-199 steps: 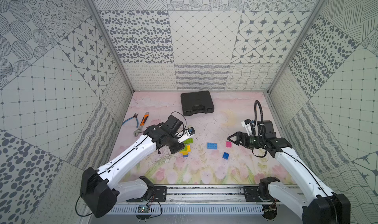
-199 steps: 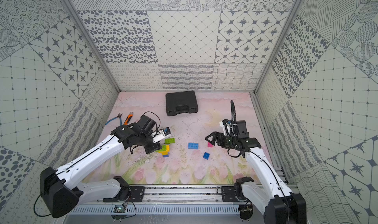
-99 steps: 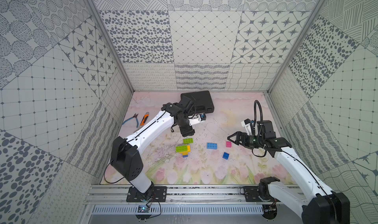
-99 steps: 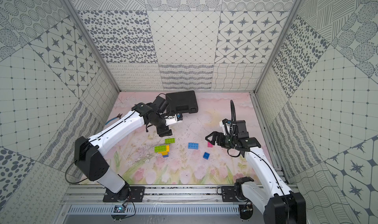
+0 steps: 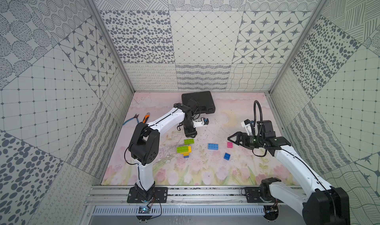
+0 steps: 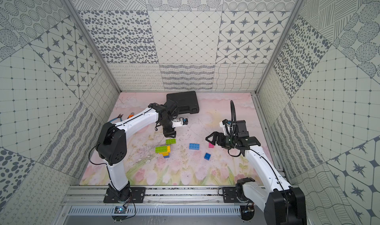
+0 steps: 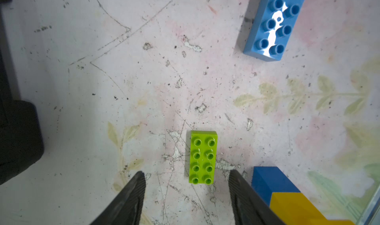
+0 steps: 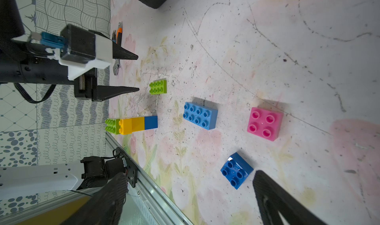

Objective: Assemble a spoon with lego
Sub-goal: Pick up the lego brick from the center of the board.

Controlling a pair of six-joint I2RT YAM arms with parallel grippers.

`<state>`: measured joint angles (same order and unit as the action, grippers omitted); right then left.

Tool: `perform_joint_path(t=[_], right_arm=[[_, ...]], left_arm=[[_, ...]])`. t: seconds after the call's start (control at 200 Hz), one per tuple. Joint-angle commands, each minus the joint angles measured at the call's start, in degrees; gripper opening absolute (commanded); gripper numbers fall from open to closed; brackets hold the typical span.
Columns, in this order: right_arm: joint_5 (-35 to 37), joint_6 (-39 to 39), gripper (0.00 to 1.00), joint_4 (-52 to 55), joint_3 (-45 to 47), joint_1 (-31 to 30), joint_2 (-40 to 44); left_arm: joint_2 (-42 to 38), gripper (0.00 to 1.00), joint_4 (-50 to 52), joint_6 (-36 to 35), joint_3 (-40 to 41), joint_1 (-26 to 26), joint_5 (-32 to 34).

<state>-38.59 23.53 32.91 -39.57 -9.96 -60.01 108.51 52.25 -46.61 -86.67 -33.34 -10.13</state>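
The lego lies on the pink mat. The spoon (image 5: 184,151) is a short stack of a lime green, a yellow and a dark blue brick (image 8: 131,123), standing upright. A loose lime green oblong brick (image 5: 189,141) lies just behind it. My left gripper (image 5: 190,134) points down over this green brick (image 7: 203,157), open and empty (image 7: 187,178). To the right lie a light blue oblong brick (image 5: 213,146), a pink square brick (image 5: 229,145) and a dark blue square brick (image 5: 227,156). My right gripper (image 5: 231,139) hangs open beside the pink brick, with the dark blue brick (image 8: 236,170) near one finger.
A black plastic case (image 5: 198,101) lies at the back, just behind the left arm's wrist. Blue-handled pliers and an orange-handled wrench (image 5: 139,118) lie at the back left. A metal rail (image 5: 195,193) runs along the front edge, and patterned walls close in three sides.
The left arm has swung its elbow up and back from the front left, and its wrist now points down over the loose green brick with wider jaws. The right arm has not moved.
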Motion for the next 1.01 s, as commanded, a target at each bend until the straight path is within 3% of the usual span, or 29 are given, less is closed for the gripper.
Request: perform_joint_path(t=[0.0,0.315,1.0], right_arm=[[-0.87,-1.16,0.98,-2.32,0.3,-0.16,-0.68],[-0.31,-1.2,0.98,-2.14,0.45,-0.16,-0.24],[0.09,-1.22,0.98,-2.23,0.25,-0.15,-0.74]], left_arm=[[-0.26,0.66,-3.85,-1.08,3.67,0.61,-0.56],[-2.1,0.64,-12.09,1.11,10.82,0.57,2.24],[-2.48,0.62,-13.12,2.67,14.9,0.3,3.1]])
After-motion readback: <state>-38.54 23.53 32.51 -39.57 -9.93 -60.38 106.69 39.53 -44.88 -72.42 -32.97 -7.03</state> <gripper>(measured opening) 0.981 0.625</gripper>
